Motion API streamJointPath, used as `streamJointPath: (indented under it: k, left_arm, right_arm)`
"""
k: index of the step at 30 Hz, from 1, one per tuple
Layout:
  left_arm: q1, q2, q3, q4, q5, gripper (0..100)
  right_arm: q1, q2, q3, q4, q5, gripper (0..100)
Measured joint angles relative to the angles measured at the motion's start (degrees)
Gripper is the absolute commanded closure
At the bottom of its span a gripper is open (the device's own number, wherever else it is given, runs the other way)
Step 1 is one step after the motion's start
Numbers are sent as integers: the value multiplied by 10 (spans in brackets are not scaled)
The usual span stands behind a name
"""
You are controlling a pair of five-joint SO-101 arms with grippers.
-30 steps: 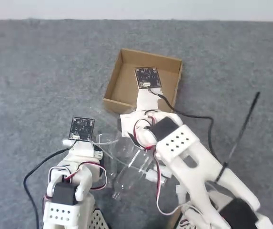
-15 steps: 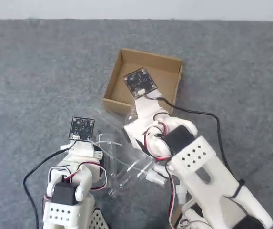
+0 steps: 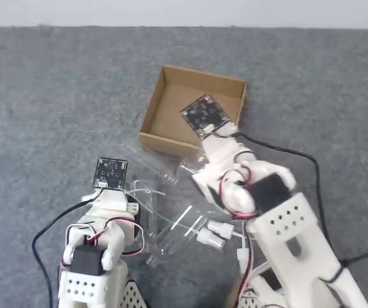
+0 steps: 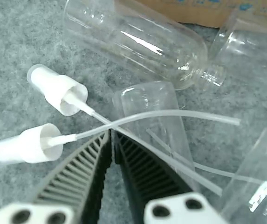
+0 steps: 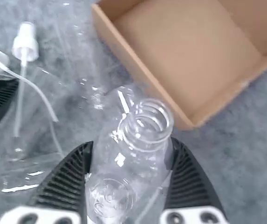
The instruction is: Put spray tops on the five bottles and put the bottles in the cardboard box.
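Fingers (image 5: 63,186) of the right arm clamp an uncapped bottle (image 5: 135,149), neck pointing away toward the cardboard box (image 5: 184,51); left fingers (image 4: 89,163), pressed together, sit just beside two spray tops (image 4: 58,88).

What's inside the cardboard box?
The cardboard box shows just its bare brown floor, nothing on it. From above, the right arm's camera board hides one corner.
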Motion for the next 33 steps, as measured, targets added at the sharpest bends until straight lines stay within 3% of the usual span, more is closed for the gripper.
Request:
streamJointPath:
  k: [8,21,27,33]
  left_arm:
    - [0,0,0,0,0,988]
    - [0,0,0,0,0,988]
    - [0,0,0,0,0,988]
    - [0,0,0,0,0,988]
  right_arm:
    - [91,-53,0,64,62,992]
    - [271,-57,0,135,248,991]
    - [304,-58,62,135,342,991]
    - [308,-58,149,79,358,989]
